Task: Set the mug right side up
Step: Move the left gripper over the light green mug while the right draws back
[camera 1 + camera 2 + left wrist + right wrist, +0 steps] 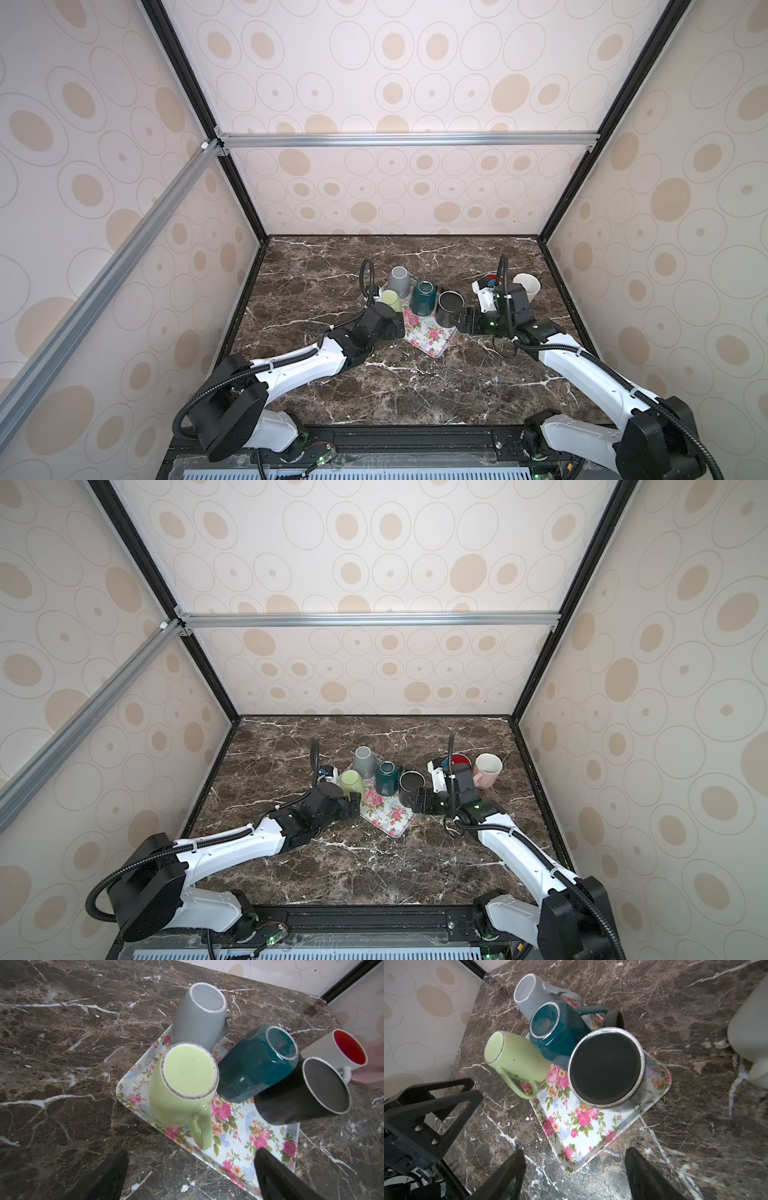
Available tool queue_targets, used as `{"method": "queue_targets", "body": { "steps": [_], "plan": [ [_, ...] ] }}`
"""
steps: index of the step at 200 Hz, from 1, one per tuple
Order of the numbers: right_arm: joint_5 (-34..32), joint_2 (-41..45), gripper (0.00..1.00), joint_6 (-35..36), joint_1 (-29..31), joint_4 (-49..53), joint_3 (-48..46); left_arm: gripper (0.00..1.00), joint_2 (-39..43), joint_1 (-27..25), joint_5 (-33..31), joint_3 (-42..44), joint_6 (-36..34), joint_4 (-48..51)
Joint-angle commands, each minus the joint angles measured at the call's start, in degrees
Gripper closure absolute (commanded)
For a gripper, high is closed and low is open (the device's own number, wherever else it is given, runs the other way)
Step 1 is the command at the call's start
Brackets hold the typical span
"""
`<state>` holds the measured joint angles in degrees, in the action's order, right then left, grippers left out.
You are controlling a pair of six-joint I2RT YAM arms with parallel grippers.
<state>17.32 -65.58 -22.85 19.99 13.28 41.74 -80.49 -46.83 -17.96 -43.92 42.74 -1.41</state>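
I see the glossy green mug [182, 1086] upside down at the floral tray's [245, 1142] left edge on the marbled bench [415, 386], both grippers' fingers [112, 1176] [645, 1174] spread and empty, tips cropped.

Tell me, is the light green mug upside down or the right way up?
Upside down. The light green mug stands on the flowery tray with its flat bottom facing up, so its opening faces the tray.

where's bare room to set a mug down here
Free: the near corner of the tray, in front of the black mug, and the bare table between the arms. Crowded: the tray's far half, with green, grey and teal mugs.
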Motion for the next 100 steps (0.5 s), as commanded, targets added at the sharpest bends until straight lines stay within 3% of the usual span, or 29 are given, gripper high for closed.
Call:
{"method": "queue_targets", "body": {
  "steps": [1, 53, 100],
  "plan": [
    [-2.1, 2.4, 0.22, 0.8, 0.5, -0.8, -0.5, 0.1, -2.4, -0.5, -0.8, -3.5, 1.6, -0.3],
    [-6.8, 5.8, 0.22, 2.4, 0.6, 3.7, -1.3, 0.17, -9.8, -0.5, 0.3, -10.5, -0.7, 4.7],
    [-9.0, 9.1, 0.22, 2.4, 0.6, 5.3, -4.1, 0.32, -15.4, -0.5, -0.7, -15.8, -1.7, 10.9]
  ]
}}
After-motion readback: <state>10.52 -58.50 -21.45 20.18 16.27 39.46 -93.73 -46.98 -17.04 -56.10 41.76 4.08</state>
